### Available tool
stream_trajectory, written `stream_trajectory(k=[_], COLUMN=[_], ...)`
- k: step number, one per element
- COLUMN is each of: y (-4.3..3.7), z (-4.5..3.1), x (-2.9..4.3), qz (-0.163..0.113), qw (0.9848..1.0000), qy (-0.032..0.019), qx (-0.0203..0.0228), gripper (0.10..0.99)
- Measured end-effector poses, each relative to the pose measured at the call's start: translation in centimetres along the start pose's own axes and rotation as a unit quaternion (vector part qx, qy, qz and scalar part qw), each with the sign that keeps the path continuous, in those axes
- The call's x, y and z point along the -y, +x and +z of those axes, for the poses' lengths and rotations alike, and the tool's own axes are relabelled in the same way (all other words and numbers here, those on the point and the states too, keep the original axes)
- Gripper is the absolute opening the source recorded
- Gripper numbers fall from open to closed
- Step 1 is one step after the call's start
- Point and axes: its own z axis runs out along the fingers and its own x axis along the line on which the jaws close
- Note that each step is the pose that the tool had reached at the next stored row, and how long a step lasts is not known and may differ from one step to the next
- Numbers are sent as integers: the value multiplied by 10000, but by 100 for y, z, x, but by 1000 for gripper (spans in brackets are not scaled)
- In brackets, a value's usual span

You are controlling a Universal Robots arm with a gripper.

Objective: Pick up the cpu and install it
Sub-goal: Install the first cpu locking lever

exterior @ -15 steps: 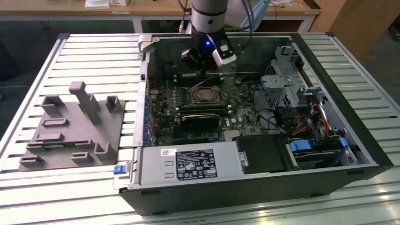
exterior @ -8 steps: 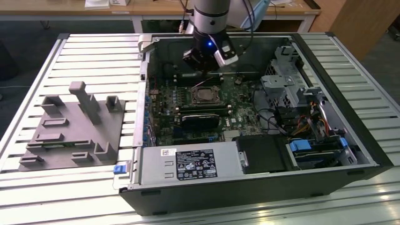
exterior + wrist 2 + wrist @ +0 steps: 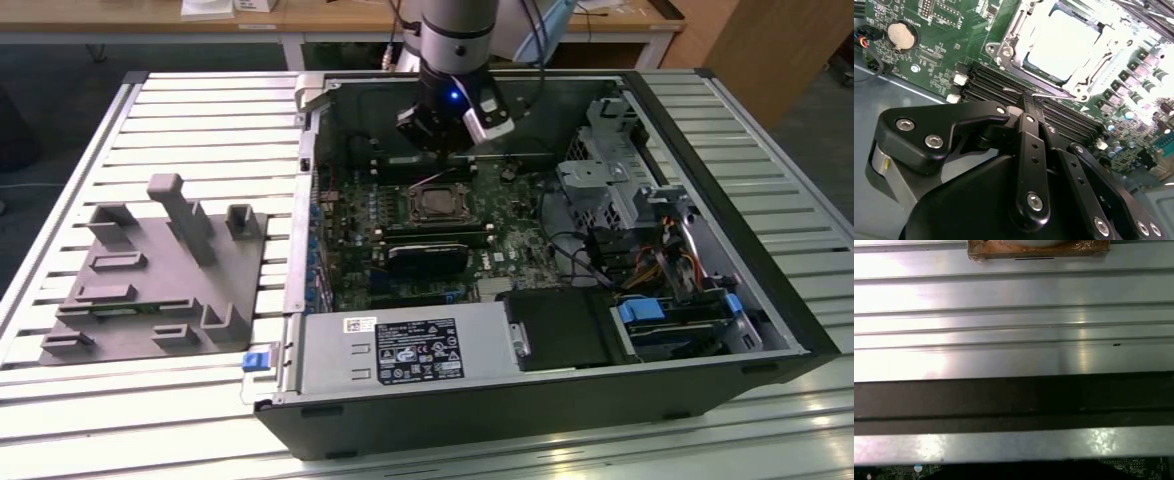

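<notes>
Nearest in the exterior view is the black front wall of an open computer case [image 3: 534, 415] lying on its side on a slatted metal surface [image 3: 80, 420]; just behind that wall sits the grey power supply [image 3: 400, 350] with its labels. On the exterior view's left, a grey fixture block [image 3: 154, 275] rests on the surface beside the case. Deeper in the case lies the green motherboard [image 3: 407, 215], and the socket [image 3: 438, 203] near its middle has its frame around a dark square; whether the cpu sits there cannot be judged from here. The arm [image 3: 454, 30] comes down from above, and its pincer [image 3: 434, 150] hovers just beyond the socket, over the board's far edge. In the second wrist view, the black linkage of the pincer [image 3: 1026, 100] fills the foreground with its fingers drawn together, closed on nothing. Beyond the tips, the cpu [image 3: 1061, 42] lies seated in the socket [image 3: 1004, 47], its pale top glaring, with the memory slots [image 3: 1004, 82] between it and the pincer. In the first wrist view, ribbed metal slats [image 3: 1014, 315] and a dark band appear.
</notes>
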Motion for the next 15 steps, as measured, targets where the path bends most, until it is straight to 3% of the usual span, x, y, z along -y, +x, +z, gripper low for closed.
stream_trajectory(k=[15], y=[-77], z=[174], x=[12], qz=[0], qw=[10000], qy=[0], qx=[-1], gripper=[106])
